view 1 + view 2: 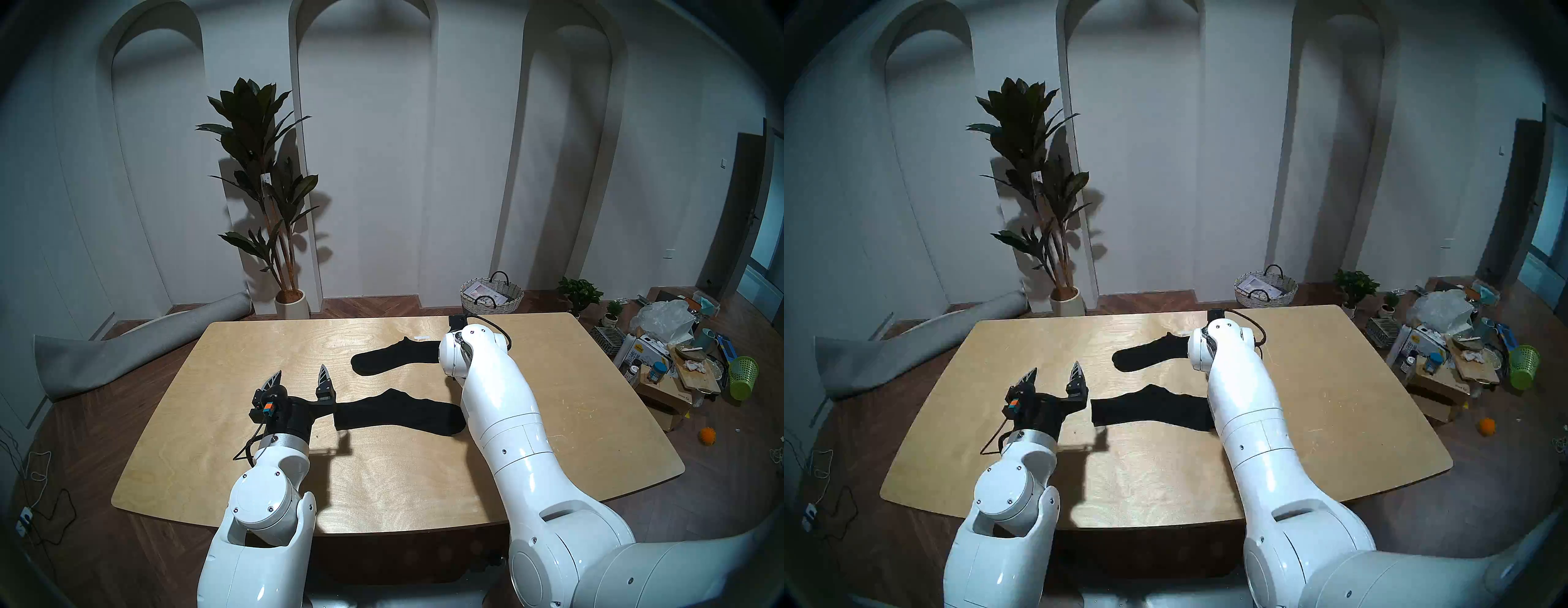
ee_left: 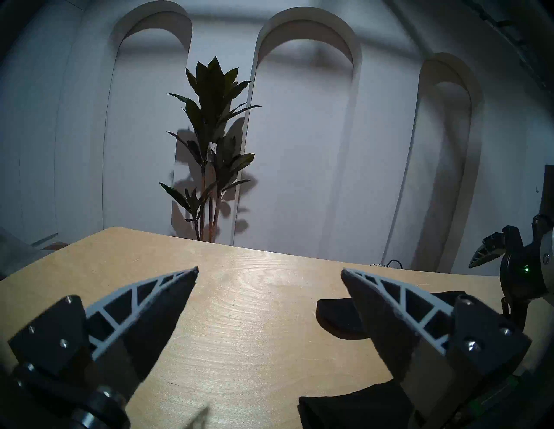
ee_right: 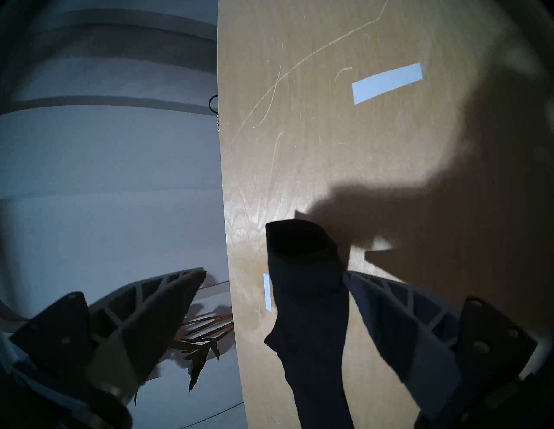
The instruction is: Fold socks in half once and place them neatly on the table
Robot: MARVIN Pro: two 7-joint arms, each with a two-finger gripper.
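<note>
Two black socks lie flat and unfolded on the table (image 1: 382, 488). The far sock (image 1: 394, 356) runs under my right wrist. The near sock (image 1: 399, 414) lies in front of it, its cuff end by my left gripper. My left gripper (image 1: 301, 375) is open and empty, just left of the near sock. In the left wrist view (image 2: 269, 269) both socks (image 2: 338, 317) show at its right. My right gripper is hidden behind its wrist in the head views. In the right wrist view it (image 3: 275, 272) is open, above the far sock's end (image 3: 308, 284), not closed on it.
White tape strips (image 3: 386, 82) are stuck on the tabletop near the far sock. Beyond the table stand a potted plant (image 1: 263, 191) and a wicker basket (image 1: 492, 295). A rolled grey rug (image 1: 127, 352) lies at the left. Floor clutter (image 1: 679, 352) lies at the right.
</note>
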